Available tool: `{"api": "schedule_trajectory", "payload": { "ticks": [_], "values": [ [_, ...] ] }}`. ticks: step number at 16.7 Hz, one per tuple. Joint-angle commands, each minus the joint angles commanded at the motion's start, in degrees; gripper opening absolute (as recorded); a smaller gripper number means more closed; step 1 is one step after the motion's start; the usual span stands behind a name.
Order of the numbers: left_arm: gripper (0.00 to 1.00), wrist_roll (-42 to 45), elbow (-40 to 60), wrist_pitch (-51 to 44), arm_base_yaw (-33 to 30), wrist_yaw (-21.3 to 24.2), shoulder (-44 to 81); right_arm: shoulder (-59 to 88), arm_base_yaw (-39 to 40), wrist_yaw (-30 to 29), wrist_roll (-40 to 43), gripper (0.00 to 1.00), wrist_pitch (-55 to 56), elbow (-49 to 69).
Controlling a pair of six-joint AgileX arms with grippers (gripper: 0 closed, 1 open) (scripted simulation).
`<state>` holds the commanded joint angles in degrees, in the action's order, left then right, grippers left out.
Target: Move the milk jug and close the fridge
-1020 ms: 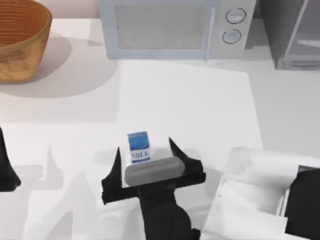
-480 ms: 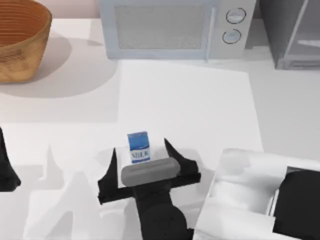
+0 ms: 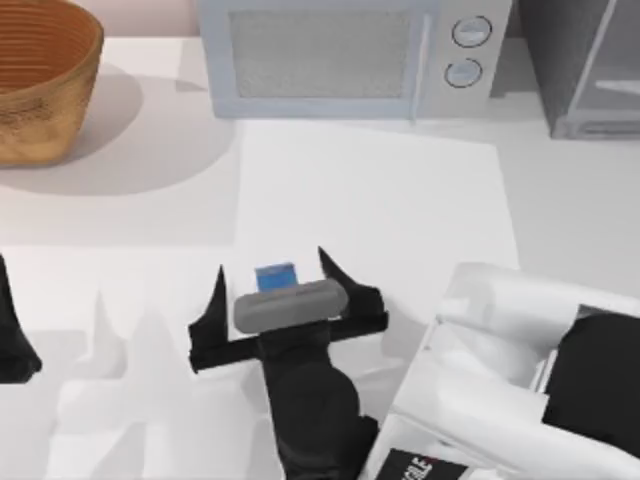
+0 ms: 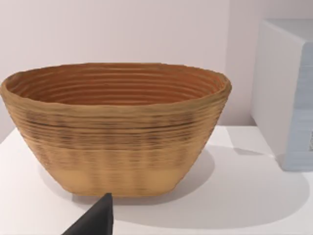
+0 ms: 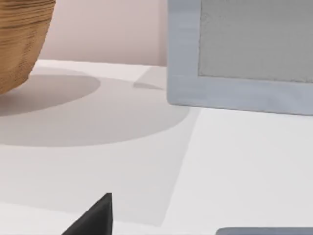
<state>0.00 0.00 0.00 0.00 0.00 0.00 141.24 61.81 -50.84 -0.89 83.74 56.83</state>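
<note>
Blue milk jug [image 3: 275, 276] stands on the worktop [image 3: 400, 220] between the right tool's [image 3: 272, 288] spread fingers — upright, partly under its wrist. Fingers flank it without touching; closing looks next. Left tool [image 3: 12, 340] sits parked, far off.

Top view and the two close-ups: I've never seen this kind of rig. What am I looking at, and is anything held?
This is a simulated table with two AgileX arms. The top view looks down from above; each close-up comes from a camera on an arm's wrist. The right hand is open, its two dark fingers either side of the small blue milk jug, not closed on it, so nothing is held. The left hand sits parked at the table's left edge. At the back stand a woven basket, a pale microwave and the grey fridge. The left wrist view faces the basket.
</note>
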Motion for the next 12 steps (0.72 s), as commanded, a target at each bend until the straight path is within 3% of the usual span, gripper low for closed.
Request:
{"api": "schedule_trajectory", "payload": {
  "ticks": [1,12],
  "values": [
    [1.0,0.0,0.0,0.0,0.0,0.0,0.0,0.0,0.0,0.0,0.0,1.0,0.0,0.0],
    [1.0,0.0,0.0,0.0,0.0,0.0,0.0,0.0,0.0,0.0,0.0,0.17,0.0,0.0]
  ]
}}
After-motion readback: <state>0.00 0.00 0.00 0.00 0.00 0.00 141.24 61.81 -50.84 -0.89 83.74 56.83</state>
